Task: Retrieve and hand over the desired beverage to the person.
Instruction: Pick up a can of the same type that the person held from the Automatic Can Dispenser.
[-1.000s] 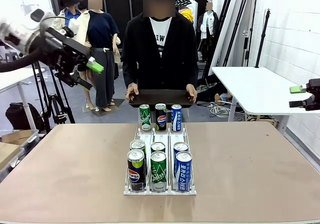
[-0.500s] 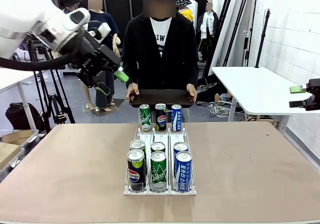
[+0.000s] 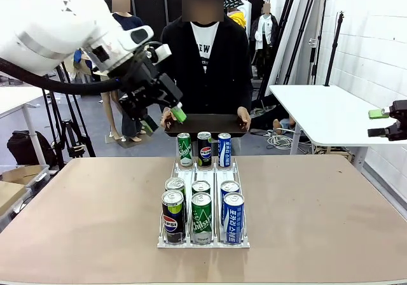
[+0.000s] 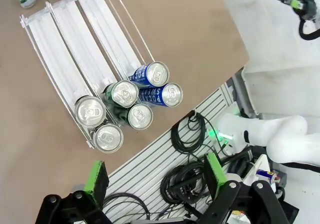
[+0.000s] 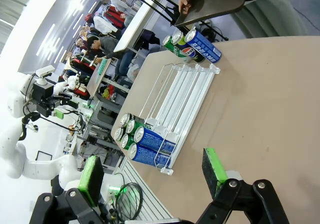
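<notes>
The left arm (image 3: 57, 24) comes in high from the left and bends across toward the middle. The left gripper (image 3: 162, 121) hangs in the air over the far edge of the surface (image 3: 76, 215), near one hand (image 3: 167, 115) of the person (image 3: 203, 56). Its jaws stand wide with nothing between them. In the left wrist view this gripper (image 4: 155, 173) looks down on the near end of the rack (image 4: 60, 59).

The rack (image 3: 203, 244) lies mid-surface, its 3 lanes running from near to far. 6 cans (image 3: 201, 215) fill the near end, 2 per lane, and 3 more (image 3: 204, 148) stand at the far end. The lanes between them are bare. Which drink is wanted I cannot tell. The person stands at the far edge, behind the rack, holding a dark tray (image 3: 203, 126) in both hands just above the 3 far cans. The surface is bare on both sides of the rack.

The right gripper (image 3: 380, 123) sits at the right edge, well apart from the surface, beside a white side table (image 3: 318, 110). Its fingers point left, the jaws wide and holding nothing. The right wrist view (image 5: 152, 176) shows the same gap.
</notes>
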You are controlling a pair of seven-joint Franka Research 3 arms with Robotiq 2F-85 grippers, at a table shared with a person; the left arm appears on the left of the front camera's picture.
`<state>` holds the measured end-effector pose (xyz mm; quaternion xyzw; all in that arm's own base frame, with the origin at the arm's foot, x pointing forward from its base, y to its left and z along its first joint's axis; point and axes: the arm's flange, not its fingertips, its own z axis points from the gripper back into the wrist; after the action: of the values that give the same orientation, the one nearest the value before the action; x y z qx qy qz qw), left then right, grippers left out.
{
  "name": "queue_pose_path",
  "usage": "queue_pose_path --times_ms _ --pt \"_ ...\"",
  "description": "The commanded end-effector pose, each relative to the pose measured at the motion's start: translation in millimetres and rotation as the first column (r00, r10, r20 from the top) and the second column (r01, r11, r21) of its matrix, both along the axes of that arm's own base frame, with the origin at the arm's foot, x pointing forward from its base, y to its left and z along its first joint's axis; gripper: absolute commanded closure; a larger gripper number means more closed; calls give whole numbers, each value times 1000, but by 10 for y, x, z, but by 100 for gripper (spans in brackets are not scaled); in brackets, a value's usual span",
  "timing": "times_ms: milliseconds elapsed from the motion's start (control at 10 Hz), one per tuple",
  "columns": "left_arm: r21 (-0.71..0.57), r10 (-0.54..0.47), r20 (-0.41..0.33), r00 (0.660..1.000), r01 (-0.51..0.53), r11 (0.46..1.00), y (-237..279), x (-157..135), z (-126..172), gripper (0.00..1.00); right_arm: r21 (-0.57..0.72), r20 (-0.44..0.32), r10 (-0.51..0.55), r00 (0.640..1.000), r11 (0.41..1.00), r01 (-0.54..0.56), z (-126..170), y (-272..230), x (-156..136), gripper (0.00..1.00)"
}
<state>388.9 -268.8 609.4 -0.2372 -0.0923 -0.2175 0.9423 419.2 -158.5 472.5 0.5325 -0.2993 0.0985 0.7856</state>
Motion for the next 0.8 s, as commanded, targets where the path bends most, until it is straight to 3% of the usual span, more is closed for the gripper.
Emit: queue_pose_path --times_ms 0,100,200,700 --pt "73 37 14 999 -38 997 -263 -14 -22 0 14 4 3 1000 1000 -3 -8 2 -10 0" --pt "81 85 -34 996 -82 993 -394 -51 -76 0 14 4 3 1000 1000 -3 -8 2 -10 0" --pt "134 107 10 994 -108 985 -528 -112 -149 0 14 4 3 1000 1000 -3 -8 2 -10 0" --pt "286 162 29 986 -163 944 -1060 -381 -544 0 14 4 3 1000 1000 -3 -8 2 -10 0"
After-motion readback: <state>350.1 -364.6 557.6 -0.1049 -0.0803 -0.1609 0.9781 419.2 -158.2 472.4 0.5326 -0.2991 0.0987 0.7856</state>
